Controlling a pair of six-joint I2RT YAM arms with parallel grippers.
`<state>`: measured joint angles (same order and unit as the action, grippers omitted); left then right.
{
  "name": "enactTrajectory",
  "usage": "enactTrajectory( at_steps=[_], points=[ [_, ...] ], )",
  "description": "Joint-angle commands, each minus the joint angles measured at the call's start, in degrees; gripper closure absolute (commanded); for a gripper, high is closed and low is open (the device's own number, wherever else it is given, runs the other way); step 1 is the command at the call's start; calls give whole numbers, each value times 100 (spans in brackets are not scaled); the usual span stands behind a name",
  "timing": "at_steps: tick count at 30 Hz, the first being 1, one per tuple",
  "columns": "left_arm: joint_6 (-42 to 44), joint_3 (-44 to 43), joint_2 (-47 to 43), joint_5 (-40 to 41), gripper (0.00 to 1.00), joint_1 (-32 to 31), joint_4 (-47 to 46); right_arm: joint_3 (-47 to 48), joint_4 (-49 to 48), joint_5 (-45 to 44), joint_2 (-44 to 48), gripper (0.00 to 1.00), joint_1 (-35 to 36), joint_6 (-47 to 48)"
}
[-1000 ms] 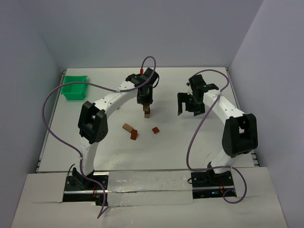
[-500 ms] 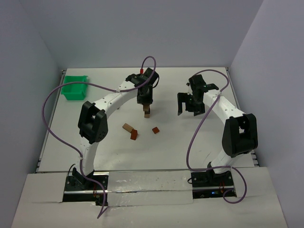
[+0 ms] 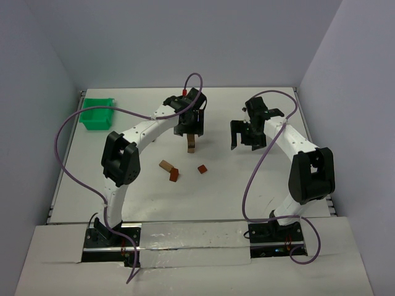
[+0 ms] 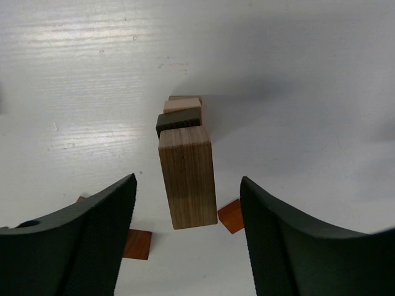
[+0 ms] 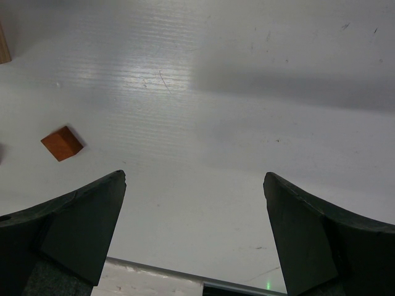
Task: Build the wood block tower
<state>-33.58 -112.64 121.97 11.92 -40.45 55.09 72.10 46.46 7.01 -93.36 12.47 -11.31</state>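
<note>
Above the wood block tower [image 3: 192, 147], left claw [image 3: 192, 133] spread apart.
Its fingers [image 4: 92, 240] flank the top block [image 4: 187, 179] without touching; right claw [image 5: 194, 185] hangs wide apart over the tabletop [image 5: 203, 111].

I count one wood block tower [image 4: 187, 179], four blocks showing in it. Three loose blocks lie at six o'clock of it: one tan [image 3: 165, 164], two reddish [image 3: 174, 175] [image 3: 202, 168]. One green bin [image 3: 97, 114] at ten o'clock. Two arms: left arm [image 3: 142, 129], right arm [image 3: 296, 145].
</note>
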Motion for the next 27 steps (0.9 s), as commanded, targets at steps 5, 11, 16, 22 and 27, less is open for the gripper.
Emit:
enactTrajectory(
  at_steps=[5,11,16,22,27],
  points=[
    [184,-350,-77,-80,4,-16,-55,204,30,112,-51,0,-30,-3],
    [863,-145,-893,-455,1,41,-479,-34,-220,490,263,0,56,213],
    [1723,1391,-2351,-2236,1,672,-1752,-365,-456,609,626,6,424,723],
    [2782,2377,-3267,-2856,15,1375,-1669,-652,-554,761,838,31,937,1727],
    [4051,3666,-4199,-2556,14,1585,-1907,-820,-844,645,1047,24,1341,2080]
  ],
)
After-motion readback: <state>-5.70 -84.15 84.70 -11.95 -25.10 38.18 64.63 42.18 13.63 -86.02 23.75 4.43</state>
